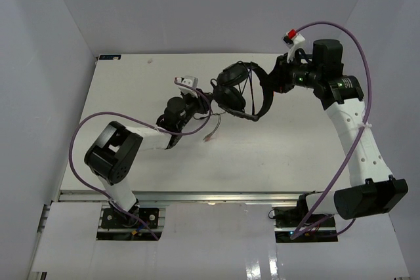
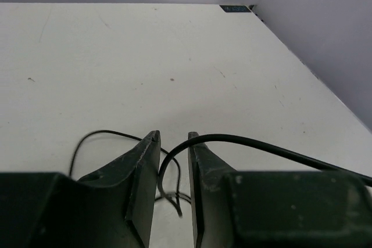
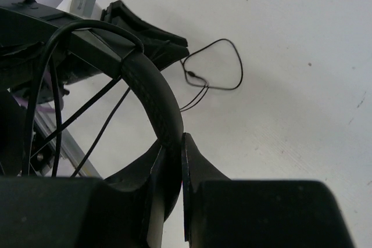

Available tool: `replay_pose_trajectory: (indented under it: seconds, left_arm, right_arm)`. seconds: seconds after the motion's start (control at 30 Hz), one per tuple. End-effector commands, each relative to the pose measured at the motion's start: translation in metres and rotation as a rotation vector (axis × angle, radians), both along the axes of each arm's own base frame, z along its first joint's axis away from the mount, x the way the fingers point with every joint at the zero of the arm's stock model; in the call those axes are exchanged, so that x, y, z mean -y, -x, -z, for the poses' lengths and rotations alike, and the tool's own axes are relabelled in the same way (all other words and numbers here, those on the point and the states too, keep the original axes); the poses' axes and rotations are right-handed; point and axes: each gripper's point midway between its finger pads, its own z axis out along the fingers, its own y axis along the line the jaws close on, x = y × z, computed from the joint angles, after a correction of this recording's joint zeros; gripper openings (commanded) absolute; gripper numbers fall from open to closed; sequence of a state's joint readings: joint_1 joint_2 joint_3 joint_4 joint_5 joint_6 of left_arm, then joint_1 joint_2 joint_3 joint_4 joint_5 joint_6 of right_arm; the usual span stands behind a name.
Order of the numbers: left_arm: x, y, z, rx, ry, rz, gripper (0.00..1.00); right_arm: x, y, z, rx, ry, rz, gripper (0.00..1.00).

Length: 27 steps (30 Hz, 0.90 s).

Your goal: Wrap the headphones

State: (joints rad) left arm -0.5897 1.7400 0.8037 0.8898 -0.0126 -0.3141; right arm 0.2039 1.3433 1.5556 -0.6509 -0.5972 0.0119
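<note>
Near the far edge of the counter (image 1: 131, 83), headphones (image 1: 231, 95) gripped by the headband (image 3: 152, 88) in the closed right gripper (image 3: 173, 143), cord (image 2: 261, 143) passed between 2 narrowly parted fingers (image 2: 142, 166) of the left gripper (image 2: 173, 136)

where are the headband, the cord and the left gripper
headband (image 3: 158, 103) right wrist view, on the padded arc above the fingers
cord (image 2: 273, 147) left wrist view, on the stretch running right
left gripper (image 2: 173, 137) left wrist view, midway between fingertips

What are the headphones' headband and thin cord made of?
The black curved headband looks like padded leatherette: matt, with a fine grain. The thin black cord looks rubber- or plastic-coated: smooth, faintly shiny, bending in loose loops. Sight alone cannot confirm either.
</note>
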Motion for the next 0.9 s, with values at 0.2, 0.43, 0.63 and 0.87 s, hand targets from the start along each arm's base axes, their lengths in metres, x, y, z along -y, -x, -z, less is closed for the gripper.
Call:
replay_pose_trajectory:
  seconds: [0.2, 0.43, 0.63, 0.87]
  left_arm:
    - [-0.006, -0.027, -0.054, 0.06, 0.204, 0.045, 0.41]
    - [-0.003, -0.034, -0.078, 0.1, 0.298, 0.056, 0.42]
    - [-0.012, -0.004, -0.067, 0.1, 0.266, 0.118, 0.5]
    - [-0.056, 0.068, -0.055, 0.123, 0.153, 0.135, 0.78]
  right_arm:
    - [-0.025, 0.062, 0.004, 0.142, 0.054, -0.242, 0.08]
    - [-0.031, 0.068, 0.024, 0.135, 0.108, -0.229, 0.08]
    - [-0.03, 0.051, 0.007, 0.152, 0.107, -0.164, 0.08]
    - [-0.037, 0.05, 0.014, 0.099, 0.092, -0.198, 0.08]
